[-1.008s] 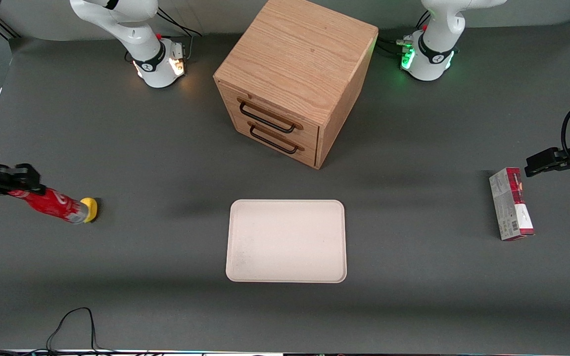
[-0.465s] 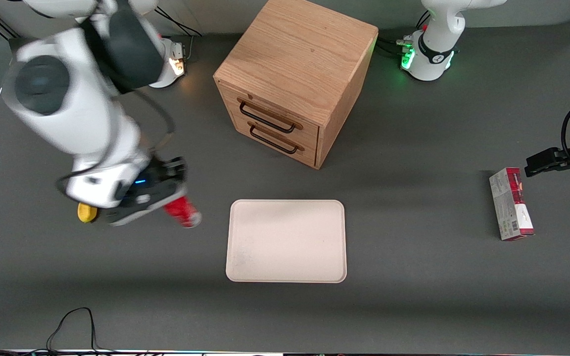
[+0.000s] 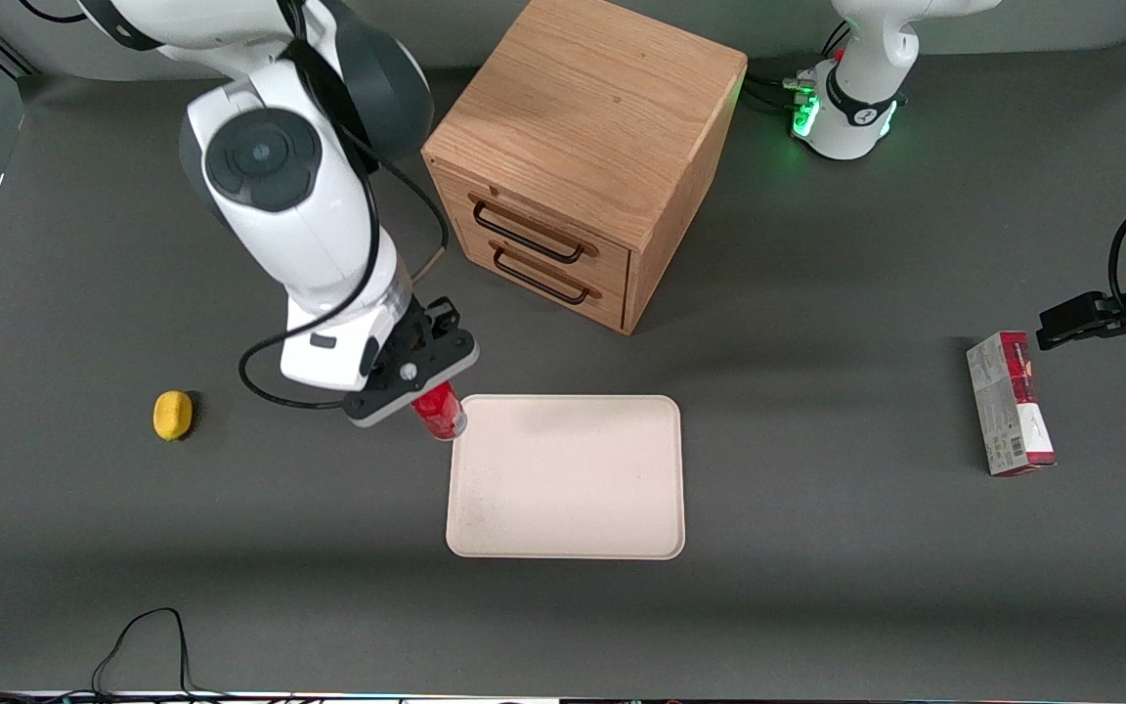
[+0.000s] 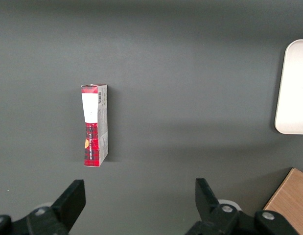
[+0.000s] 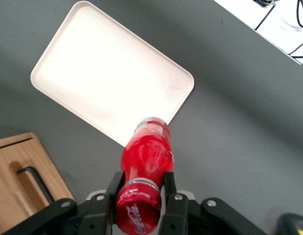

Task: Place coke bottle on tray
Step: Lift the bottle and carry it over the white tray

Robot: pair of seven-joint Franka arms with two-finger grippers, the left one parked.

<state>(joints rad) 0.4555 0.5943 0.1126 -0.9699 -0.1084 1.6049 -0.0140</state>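
My gripper point(image 3: 423, 376) has its fingers clamped on the bottle point(image 5: 146, 159), carried in the air just over the tray point(image 3: 565, 518) corner nearest the working arm; I should move on over the middle, lower gently, then release

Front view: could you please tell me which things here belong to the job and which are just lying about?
Job:
- coke bottle, held in the gripper by the tray's corner
- tray

Lying about:
- wooden cabinet
- yellow lemon-like object
- red-and-grey carton
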